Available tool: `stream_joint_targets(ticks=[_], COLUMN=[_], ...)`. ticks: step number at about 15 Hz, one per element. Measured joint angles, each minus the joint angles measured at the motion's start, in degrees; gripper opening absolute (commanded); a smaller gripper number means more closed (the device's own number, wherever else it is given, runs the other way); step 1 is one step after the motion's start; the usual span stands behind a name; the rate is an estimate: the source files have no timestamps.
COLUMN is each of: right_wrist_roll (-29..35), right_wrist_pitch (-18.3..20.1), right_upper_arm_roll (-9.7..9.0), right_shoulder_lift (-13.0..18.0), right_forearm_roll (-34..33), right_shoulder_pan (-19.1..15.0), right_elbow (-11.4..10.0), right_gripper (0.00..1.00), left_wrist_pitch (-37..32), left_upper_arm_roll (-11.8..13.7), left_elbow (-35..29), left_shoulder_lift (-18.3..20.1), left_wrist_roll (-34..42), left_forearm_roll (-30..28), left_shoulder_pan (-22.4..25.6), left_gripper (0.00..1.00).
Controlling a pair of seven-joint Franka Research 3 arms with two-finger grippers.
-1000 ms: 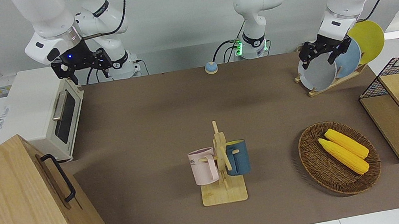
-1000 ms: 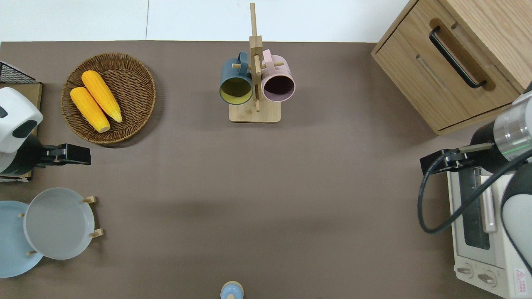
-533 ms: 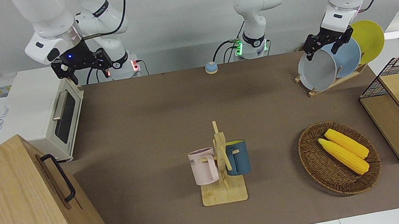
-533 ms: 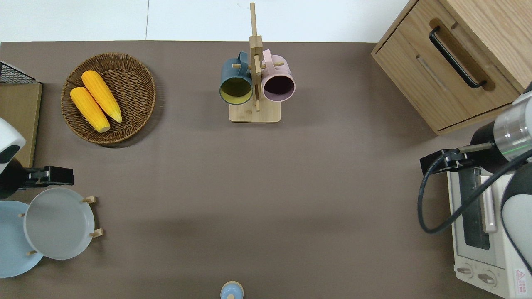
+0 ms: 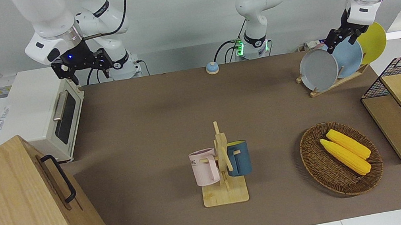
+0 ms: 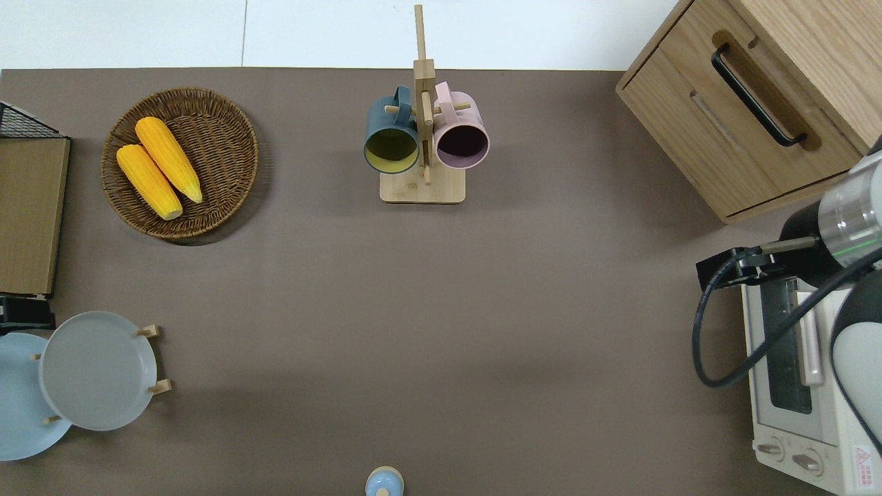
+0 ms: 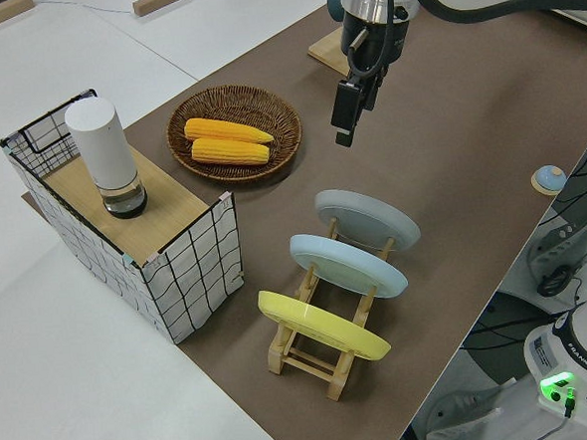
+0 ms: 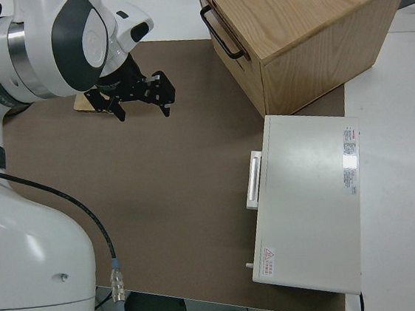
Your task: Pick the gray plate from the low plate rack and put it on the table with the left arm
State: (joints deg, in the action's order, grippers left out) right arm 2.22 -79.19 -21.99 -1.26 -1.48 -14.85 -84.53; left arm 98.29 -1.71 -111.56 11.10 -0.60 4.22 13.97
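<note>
Plainly empty, left hand [image 5: 341, 38] above gray plate [image 5: 319, 69] in low plate rack [image 5: 334, 83], fingers fully open, touching nothing.

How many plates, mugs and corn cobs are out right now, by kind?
Plates: 3, the gray plate, a sky-blue plate, a yellow plate, all in the low plate rack
Mugs: 2, pink, dark blue
Corn cobs: 2
Total: 7

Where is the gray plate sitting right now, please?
The gray plate stands in the low plate rack at the left arm's end of the table, beside the sky-blue plate and nearer to the robots than the corn basket.
</note>
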Motion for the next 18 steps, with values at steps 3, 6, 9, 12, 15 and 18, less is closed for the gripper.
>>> stream_joint_targets(ticks=[3,6,9,12,15,18], right_wrist_roll=[0.0,0.0,0.0,0.0,0.0,0.0], right_wrist_pitch=[0.0,0.0,0.0,0.0,0.0,0.0], right_upper_arm_roll=[0.0,0.0,0.0,0.0,0.0,0.0], right_shoulder_lift=[0.0,0.0,0.0,0.0,0.0,0.0], right_forearm_roll=[0.0,0.0,0.0,0.0,0.0,0.0], right_shoulder_pan=[0.0,0.0,0.0,0.0,0.0,0.0], right_elbow=[0.0,0.0,0.0,0.0,0.0,0.0], right_gripper=[0.983,0.983,0.983,0.983,0.983,0.983], left_wrist_pitch=[1.6,5.3,9.5,13.9,17.8,19.2], left_upper_arm_roll=[0.0,0.0,0.0,0.0,0.0,0.0], left_elbow=[-3.5,-8.6,-14.7,-20.0,-23.5,-24.9], left_shoulder_lift=[2.0,4.7,7.5,9.3,9.4,9.2], left_wrist_roll=[0.0,0.0,0.0,0.0,0.0,0.1], left_forearm_roll=[0.2,0.8,1.0,1.2,2.3,3.0], left_shoulder_pan=[0.7,0.8,0.8,1.1,2.4,3.0], left_gripper=[1.0,1.0,1.0,0.99,0.99,0.99])
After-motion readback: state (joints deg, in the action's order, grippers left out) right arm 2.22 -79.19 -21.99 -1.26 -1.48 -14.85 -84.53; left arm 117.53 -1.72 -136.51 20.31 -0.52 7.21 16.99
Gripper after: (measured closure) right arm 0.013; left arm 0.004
